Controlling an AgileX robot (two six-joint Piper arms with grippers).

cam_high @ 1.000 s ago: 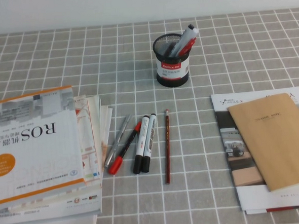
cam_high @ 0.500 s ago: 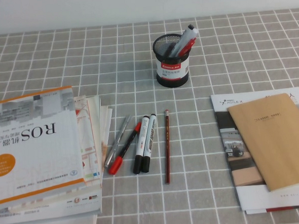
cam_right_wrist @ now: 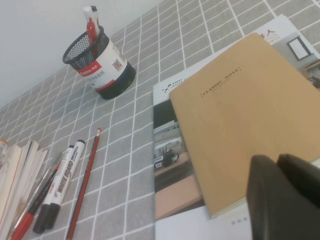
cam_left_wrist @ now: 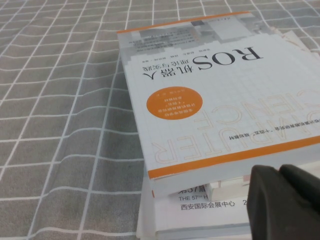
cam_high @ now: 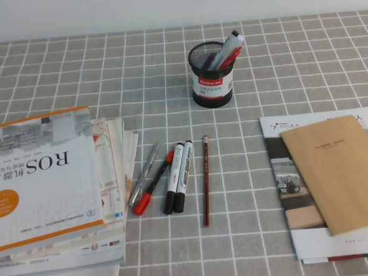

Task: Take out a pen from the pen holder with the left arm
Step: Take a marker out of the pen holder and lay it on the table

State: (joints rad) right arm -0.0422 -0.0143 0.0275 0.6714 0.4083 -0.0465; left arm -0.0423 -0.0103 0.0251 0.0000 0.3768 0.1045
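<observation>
The pen holder [cam_high: 211,75] stands upright near the far edge of the table [cam_high: 304,55], about the middle, with a grey marker [cam_high: 230,44] and a red pen [cam_high: 229,59] leaning in it. My left gripper [cam_left_wrist: 279,175] is closed on nothing; it hangs over the book stack [cam_left_wrist: 210,100] at the near left corner. My right gripper [cam_right_wrist: 276,165], also closed and empty, is over the brown notebook [cam_right_wrist: 240,110] at the near right corner.

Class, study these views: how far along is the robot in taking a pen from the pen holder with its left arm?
Done: nothing; the pens stand in the pen holder. In hand: nothing; the left gripper hangs shut and empty over the book stack, away from the holder. The right gripper, shut, hangs over the brown notebook. Left: reach, grasp a pen, lift it out.
</observation>
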